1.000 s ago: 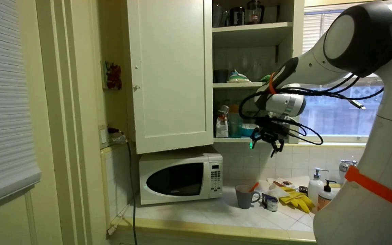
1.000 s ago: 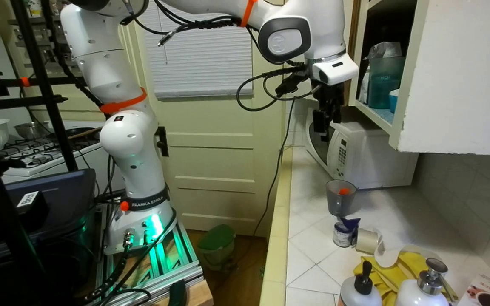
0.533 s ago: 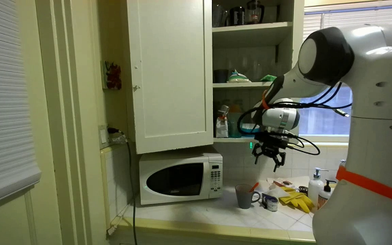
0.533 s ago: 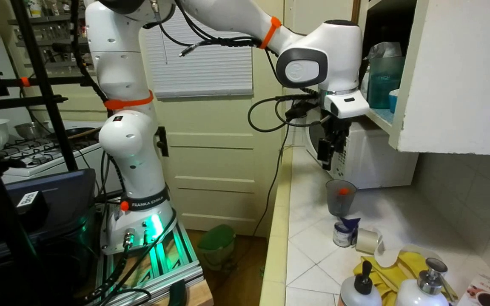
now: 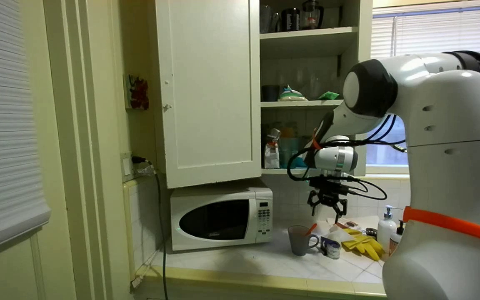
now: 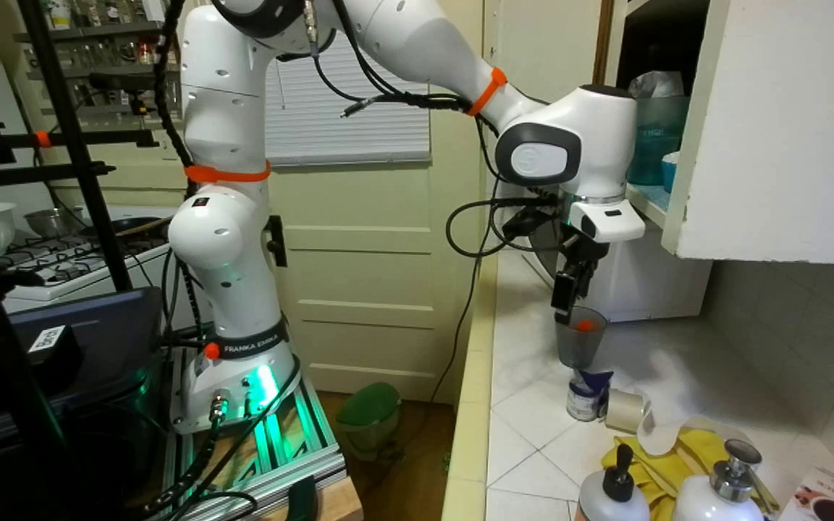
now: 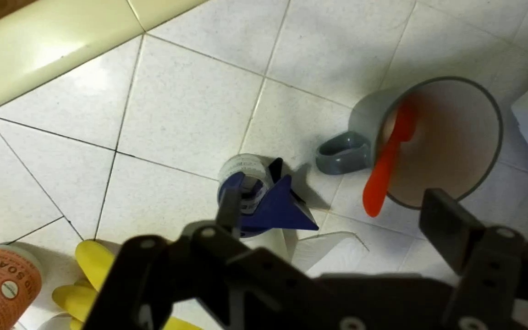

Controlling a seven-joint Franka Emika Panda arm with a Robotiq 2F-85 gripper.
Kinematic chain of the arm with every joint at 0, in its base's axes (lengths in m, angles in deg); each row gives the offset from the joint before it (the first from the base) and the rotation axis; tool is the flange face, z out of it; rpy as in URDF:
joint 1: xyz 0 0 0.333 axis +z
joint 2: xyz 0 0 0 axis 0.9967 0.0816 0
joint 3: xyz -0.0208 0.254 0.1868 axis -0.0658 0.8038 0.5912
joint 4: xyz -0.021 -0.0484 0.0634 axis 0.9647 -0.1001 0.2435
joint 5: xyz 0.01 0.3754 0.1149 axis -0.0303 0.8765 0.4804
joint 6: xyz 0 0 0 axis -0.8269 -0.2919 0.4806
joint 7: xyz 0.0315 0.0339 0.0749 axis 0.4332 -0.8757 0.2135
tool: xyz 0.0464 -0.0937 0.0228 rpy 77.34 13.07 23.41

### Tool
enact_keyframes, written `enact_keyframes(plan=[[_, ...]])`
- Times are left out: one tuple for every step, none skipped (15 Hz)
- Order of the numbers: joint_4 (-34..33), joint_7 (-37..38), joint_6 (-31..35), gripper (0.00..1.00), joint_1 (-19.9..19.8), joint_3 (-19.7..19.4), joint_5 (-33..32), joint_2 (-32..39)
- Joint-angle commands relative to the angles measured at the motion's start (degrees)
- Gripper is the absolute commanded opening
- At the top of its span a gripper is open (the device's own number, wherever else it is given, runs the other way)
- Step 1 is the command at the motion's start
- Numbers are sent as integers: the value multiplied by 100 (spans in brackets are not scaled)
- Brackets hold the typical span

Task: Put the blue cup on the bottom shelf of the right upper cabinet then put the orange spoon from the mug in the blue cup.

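One tool (image 7: 335,206), jaws wide apart

We see a window (image 5: 382,159) at right in an exterior view, a blind (image 5: 436,35) over its top, and a white-tiled wall (image 5: 283,193) right of center. In an exterior view we find a cream door (image 6: 359,278) at center, brown floor (image 6: 417,485) at lower center, a white stove (image 6: 51,287) at left. In the wrist view, light glints on the yellow edge (image 7: 51,57) of the counter (image 7: 186,110), upper left.
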Motion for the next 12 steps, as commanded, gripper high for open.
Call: enact_keyframes(plan=[[-178,-262,222,100,-35,44,17,384],[-178,-298,320,100,-29,54,12,431],[-185,-345,416,100,-35,69,41,493],[-190,-402,494,100,-43,90,80,536],[-194,-439,569,100,-44,105,91,579],[-198,-467,634,100,-45,121,101,615],[-208,-503,652,95,-46,139,108,644],[-214,-528,679,91,-46,153,111,665],[-218,-542,682,92,-48,168,122,677],[-217,-557,689,96,-51,183,139,676],[-225,-595,676,97,-63,205,176,682],[-238,-599,685,98,-65,218,199,695]])
